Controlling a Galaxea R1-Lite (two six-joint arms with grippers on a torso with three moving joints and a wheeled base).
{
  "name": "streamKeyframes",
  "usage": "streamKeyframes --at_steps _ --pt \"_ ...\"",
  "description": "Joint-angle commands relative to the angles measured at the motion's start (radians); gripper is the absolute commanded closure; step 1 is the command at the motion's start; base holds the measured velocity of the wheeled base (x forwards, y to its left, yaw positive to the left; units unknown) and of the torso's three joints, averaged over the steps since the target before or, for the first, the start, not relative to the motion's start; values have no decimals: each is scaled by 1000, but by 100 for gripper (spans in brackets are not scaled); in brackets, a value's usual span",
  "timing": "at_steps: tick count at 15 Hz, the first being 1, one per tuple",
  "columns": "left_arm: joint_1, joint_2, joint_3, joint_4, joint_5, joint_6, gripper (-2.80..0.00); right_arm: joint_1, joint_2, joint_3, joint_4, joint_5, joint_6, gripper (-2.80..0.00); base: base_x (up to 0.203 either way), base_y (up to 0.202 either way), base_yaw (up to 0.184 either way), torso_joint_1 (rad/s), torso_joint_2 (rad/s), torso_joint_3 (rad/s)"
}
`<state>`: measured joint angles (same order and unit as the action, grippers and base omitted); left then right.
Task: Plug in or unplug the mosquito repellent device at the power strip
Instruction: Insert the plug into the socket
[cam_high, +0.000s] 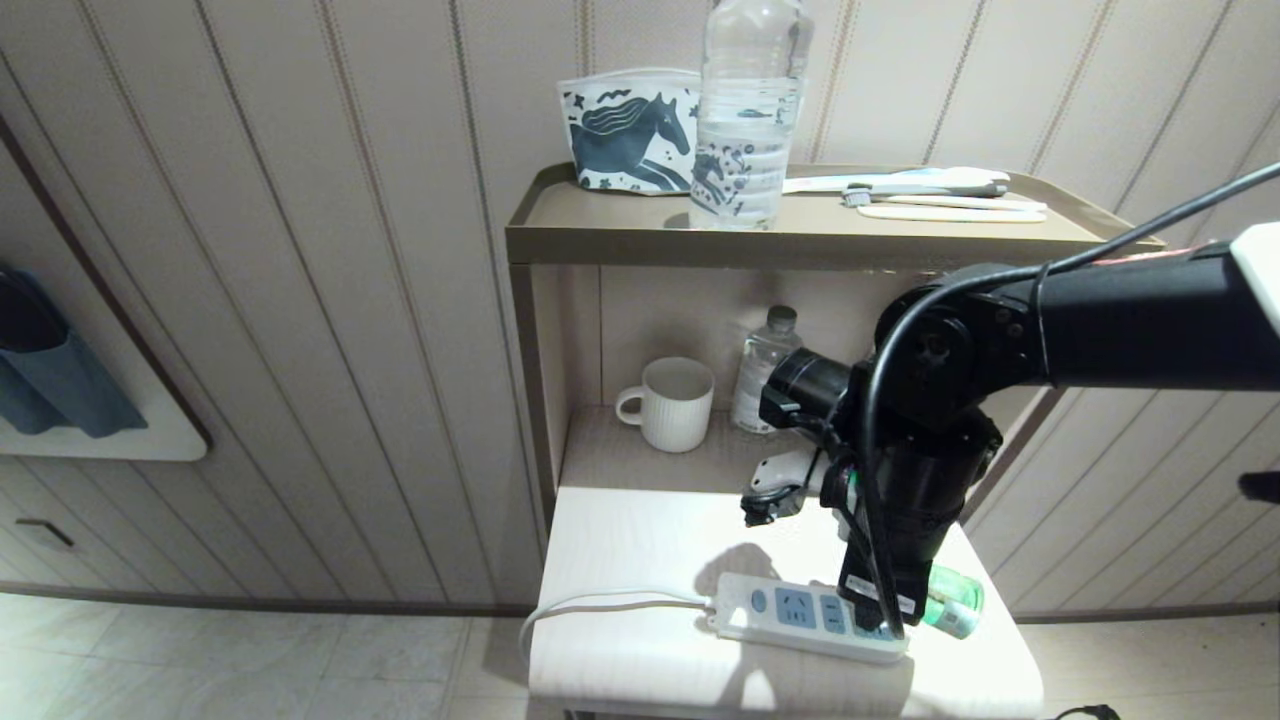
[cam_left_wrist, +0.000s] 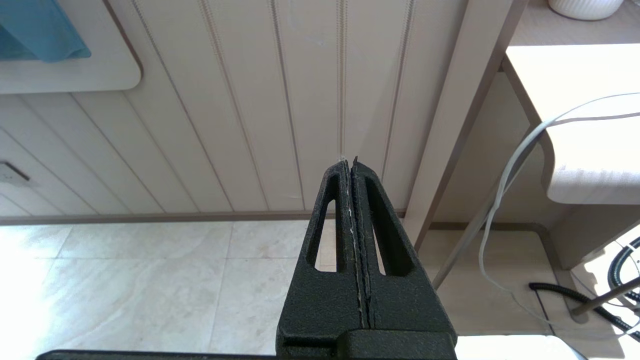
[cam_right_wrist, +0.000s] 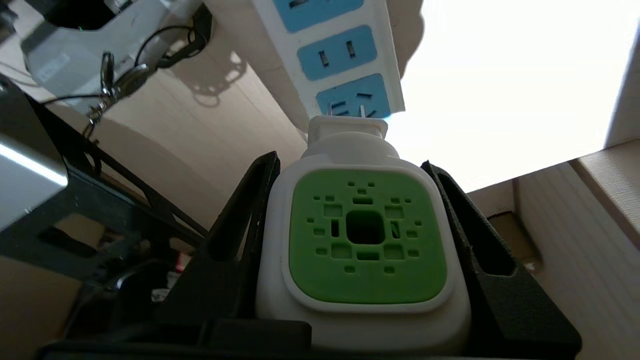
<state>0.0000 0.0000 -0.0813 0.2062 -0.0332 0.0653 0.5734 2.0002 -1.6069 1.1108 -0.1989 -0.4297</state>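
Note:
My right gripper (cam_right_wrist: 350, 164) is shut on the mosquito repellent device (cam_right_wrist: 365, 240), its black fingers pressed on both sides of the white head with the green centre. The device's plug points at the end socket of the white power strip (cam_right_wrist: 345, 50), and two metal prongs show in a thin gap between plug and socket face. In the head view the right arm (cam_high: 920, 470) reaches down over the right end of the power strip (cam_high: 800, 615); the green bottle (cam_high: 955, 600) sticks out beside it. My left gripper (cam_left_wrist: 350, 165) hangs shut beside the table, over the floor, holding nothing.
The strip lies near the front of a white table (cam_high: 640, 540), its cord (cam_high: 600, 603) trailing off the left edge. On the shelf behind stand a white mug (cam_high: 672, 403) and a small clear bottle (cam_high: 760, 372). A large water bottle (cam_high: 750, 110) and a horse-print pouch (cam_high: 630, 135) sit on top.

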Motion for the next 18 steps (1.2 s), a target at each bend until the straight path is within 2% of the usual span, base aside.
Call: streamKeyframes --at_steps 1,4,11,18 --pt "0 0 0 1 -1 1 0 0 0 -11 21 -9 -25 0 0 0 0 0 0 0" --pt "0 2 0 1 -1 1 0 0 19 -1 23 -13 -52 0 0 0 0 0 0 0" --pt "0 0 0 1 -1 1 0 35 73 -4 11 -16 -39 0 0 0 0 0 0 0" --pt "0 0 0 1 -1 1 0 33 86 -13 11 -31 -43 0 0 0 0 0 0 0"
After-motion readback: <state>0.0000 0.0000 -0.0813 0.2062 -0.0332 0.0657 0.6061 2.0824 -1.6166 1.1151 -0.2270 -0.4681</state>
